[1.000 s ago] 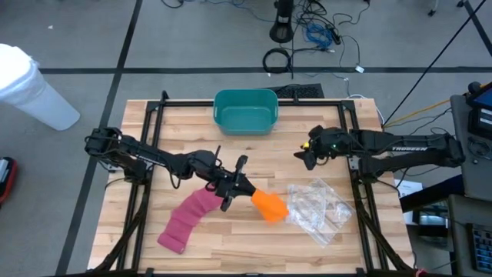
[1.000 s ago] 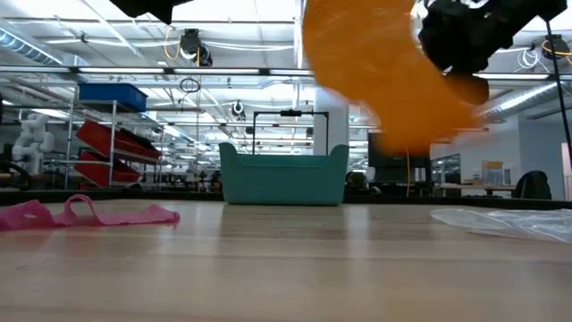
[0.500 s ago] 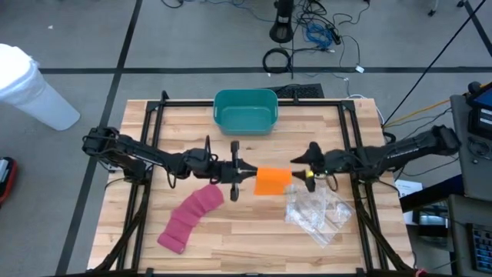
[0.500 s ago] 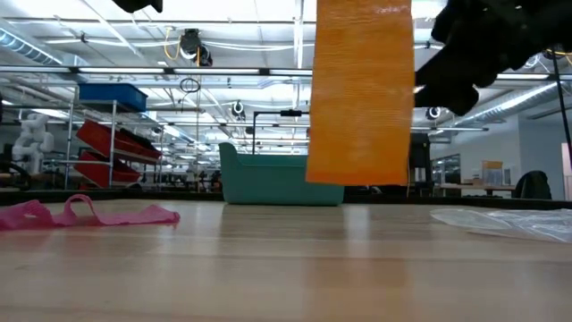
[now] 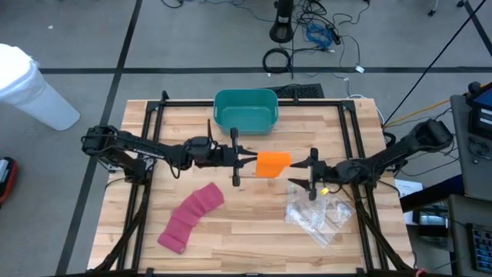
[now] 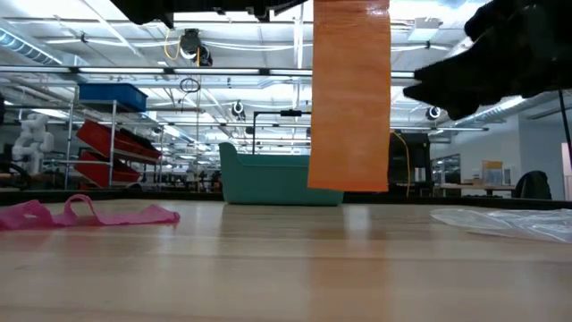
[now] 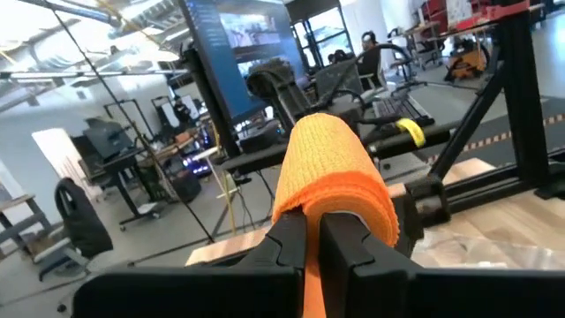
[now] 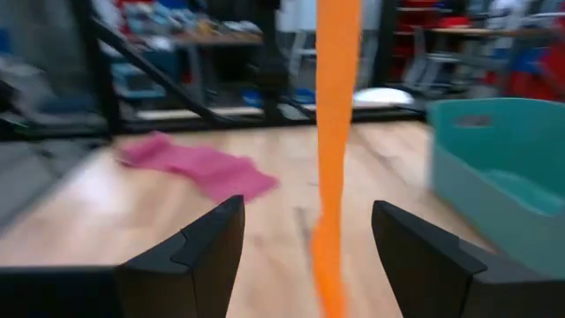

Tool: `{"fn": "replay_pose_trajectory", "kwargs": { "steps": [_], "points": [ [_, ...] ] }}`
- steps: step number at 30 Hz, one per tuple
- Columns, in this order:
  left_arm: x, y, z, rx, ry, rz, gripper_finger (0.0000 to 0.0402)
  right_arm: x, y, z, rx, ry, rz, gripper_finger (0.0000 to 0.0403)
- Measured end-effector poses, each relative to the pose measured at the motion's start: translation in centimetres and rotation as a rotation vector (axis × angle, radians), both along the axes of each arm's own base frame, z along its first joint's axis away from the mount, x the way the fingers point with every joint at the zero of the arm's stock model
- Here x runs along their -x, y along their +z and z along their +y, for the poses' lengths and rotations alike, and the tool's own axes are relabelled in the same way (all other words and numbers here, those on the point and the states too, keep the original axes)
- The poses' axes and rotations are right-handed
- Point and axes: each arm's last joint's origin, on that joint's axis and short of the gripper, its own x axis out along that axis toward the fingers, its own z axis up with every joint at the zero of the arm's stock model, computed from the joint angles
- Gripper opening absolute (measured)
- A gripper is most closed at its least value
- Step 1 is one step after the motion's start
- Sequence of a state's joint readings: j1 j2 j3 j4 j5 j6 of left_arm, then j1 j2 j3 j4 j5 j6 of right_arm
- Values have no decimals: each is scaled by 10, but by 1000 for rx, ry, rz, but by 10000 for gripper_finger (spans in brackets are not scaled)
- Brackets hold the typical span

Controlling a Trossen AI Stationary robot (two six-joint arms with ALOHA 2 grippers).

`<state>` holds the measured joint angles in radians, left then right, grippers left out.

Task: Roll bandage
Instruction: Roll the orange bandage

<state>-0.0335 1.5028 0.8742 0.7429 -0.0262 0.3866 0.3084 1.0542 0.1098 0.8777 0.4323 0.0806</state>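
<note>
An orange bandage (image 5: 273, 163) hangs as a flat strip (image 6: 349, 94) above the table's middle, its lower edge clear of the wood. My left gripper (image 5: 237, 158) is shut on its upper end and points level toward the table's right. My right gripper (image 5: 296, 175) stands open and level just right of the strip, facing it; in the right wrist view the strip (image 8: 335, 132) hangs ahead, in line with the gap between the fingers (image 8: 190, 252), and touches neither. A pink bandage (image 5: 191, 218) lies loosely spread on the near left of the table. My left gripper pinches the orange bandage's upper end (image 7: 311, 225) between its two fingers (image 7: 349, 252). They come level from the table's left. The bandage folds over the fingertips (image 7: 331, 172) and hangs below them as a flat strip, lifted clear of the table.
A teal bin (image 5: 246, 110) stands at the far middle of the table. A crumpled clear plastic bag (image 5: 315, 211) lies at the near right, under and beside my right gripper. A black frame (image 5: 154, 131) runs around the table top.
My left gripper has gone toward the table's far edge and rolled; the orange bandage, bunched and slanted before, now hangs straight and flat. My right gripper has come down, turned level and moved toward the bandage, staying open.
</note>
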Motion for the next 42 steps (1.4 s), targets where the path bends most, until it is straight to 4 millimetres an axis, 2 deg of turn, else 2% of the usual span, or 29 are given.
{"fn": "replay_pose_trajectory", "kwargs": {
  "steps": [4,9,16,19,21,23,25,32,38,42],
  "points": [
    [0,0,7,13,-5,-3,7,-10,-9,-7,64,-104,71,235],
    [0,0,9,28,-27,2,7,-29,-11,-18,6,-185,99,235],
    [0,0,11,26,-42,2,7,-62,-16,-27,14,-151,163,229],
    [0,0,12,26,-38,0,7,-73,-25,-28,25,-142,207,186],
    [1,2,13,25,-34,-8,7,-79,-30,-28,48,-136,200,128],
    [2,3,16,25,-26,-13,7,-83,-32,-27,65,-122,174,49],
    [6,3,20,25,-13,-11,7,-84,-35,-25,67,-85,164,15],
    [30,2,31,31,21,-28,7,-83,-37,-7,21,-12,153,0],
    [33,-6,33,18,55,-5,7,-82,-25,11,18,51,92,0],
    [34,-13,36,-27,96,29,7,-90,-14,26,12,137,76,0]
  ]
}}
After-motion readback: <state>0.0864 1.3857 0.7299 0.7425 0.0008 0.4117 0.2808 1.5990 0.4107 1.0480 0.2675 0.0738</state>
